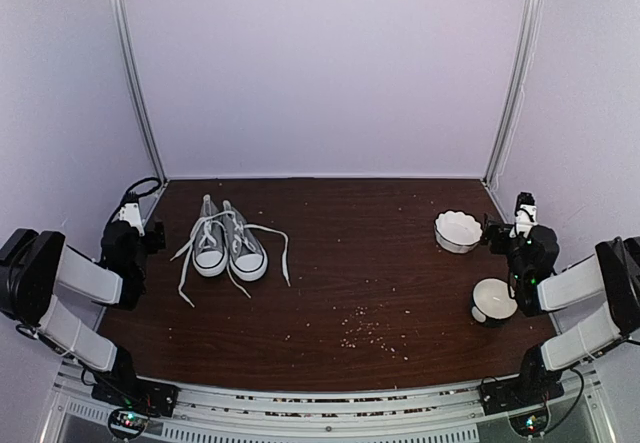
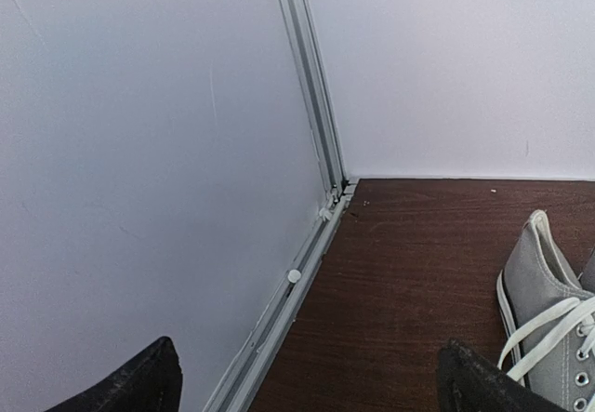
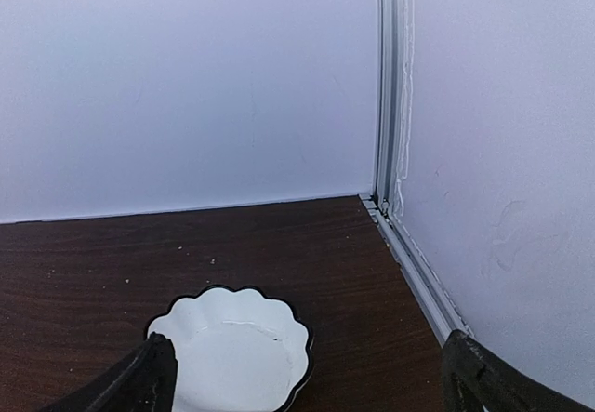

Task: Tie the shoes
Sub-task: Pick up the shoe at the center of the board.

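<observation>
Wide open and empty, my left gripper (image 2: 307, 384) hangs beside the left wall (image 2: 139, 198). My right gripper (image 3: 311, 379), equally spread and empty, faces a scalloped white bowl (image 3: 232, 352). Just right of my left gripper, the shoes (image 1: 228, 243) sit together on the table (image 1: 380, 263), laces (image 1: 283, 253) untied.

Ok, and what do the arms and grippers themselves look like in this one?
The left arm and right arm have pale grey links between black joint housings. Each wrist end is black with a small white part on top; a black cable loops beside the left one. The fingers are black and tapered. Small green lights glow at the bases.
</observation>
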